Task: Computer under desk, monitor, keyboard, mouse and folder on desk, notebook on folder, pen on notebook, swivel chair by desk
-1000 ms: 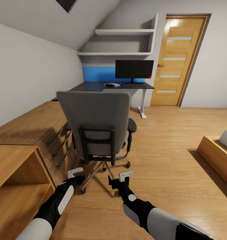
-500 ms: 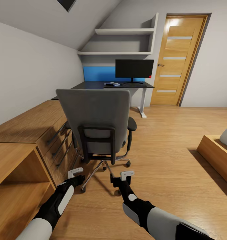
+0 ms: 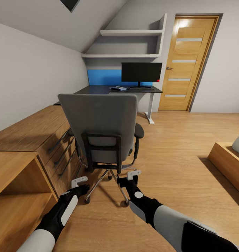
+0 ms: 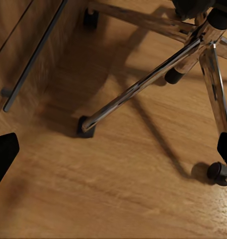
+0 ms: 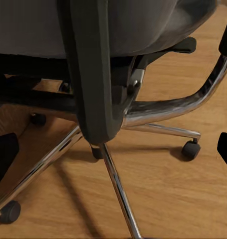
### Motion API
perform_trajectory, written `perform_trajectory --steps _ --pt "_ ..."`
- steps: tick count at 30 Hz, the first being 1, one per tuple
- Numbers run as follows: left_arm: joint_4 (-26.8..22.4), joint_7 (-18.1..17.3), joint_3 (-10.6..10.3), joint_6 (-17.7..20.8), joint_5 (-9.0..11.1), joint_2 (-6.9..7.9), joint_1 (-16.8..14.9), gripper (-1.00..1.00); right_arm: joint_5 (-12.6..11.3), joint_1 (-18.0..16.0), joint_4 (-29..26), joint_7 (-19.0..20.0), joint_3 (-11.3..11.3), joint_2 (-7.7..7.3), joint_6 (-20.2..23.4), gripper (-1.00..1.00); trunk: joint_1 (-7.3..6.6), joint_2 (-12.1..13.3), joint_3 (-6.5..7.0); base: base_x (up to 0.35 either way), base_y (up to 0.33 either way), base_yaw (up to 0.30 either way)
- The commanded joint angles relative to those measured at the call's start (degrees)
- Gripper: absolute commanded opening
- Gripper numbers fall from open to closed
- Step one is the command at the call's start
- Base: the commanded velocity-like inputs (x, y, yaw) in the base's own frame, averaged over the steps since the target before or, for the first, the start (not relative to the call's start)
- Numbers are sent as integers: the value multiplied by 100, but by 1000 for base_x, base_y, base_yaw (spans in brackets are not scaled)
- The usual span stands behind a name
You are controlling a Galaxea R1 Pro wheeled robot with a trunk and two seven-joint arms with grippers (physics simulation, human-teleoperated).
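Note:
The grey swivel chair (image 3: 100, 122) stands with its back to me in the middle of the head view, between me and the black desk (image 3: 98, 90) at the far wall. On the desk stands the black monitor (image 3: 141, 72), with the dark keyboard (image 3: 142, 90) in front of its stand. A small flat blue-and-pale stack (image 3: 118, 88) lies to their left, too small to tell apart. My right gripper (image 3: 128, 179) is open, low behind the chair's back support (image 5: 93, 74). My left gripper (image 3: 80, 186) is open near the floor by the chrome base (image 4: 143, 84).
A light wooden drawer cabinet (image 3: 35, 133) and an open shelf unit (image 3: 14, 196) run along the left, close to the chair. A wooden bed frame (image 3: 228, 162) sits at the right. A wooden door (image 3: 186, 63) is right of the desk. Bare wooden floor (image 3: 175, 140) lies between.
My right arm has reached forward, bringing its gripper closer to the chair's back and base. The head view has shifted slightly. The left arm has not moved.

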Motion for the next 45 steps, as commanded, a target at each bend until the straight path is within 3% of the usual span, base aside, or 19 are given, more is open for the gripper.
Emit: perform_trajectory --steps 1,21,33,45 --pt "-5 53 -20 17 61 4 -2 100 -40 -8 -1 -31 53 0 -20 100 1 -2 -6 205 0 0" --pt "253 44 -36 -26 45 -12 -5 100 -22 -13 -33 26 151 0 -24 100 1 -2 -6 122 0 0" --pt "259 55 -37 -700 53 -26 -3 100 8 -2 -42 33 181 0 -24 100 1 -2 -6 6 0 0" --pt "251 76 -46 -1094 62 -52 -2 100 41 8 -43 40 183 0 -24 100 1 -2 -6 0 0 0"
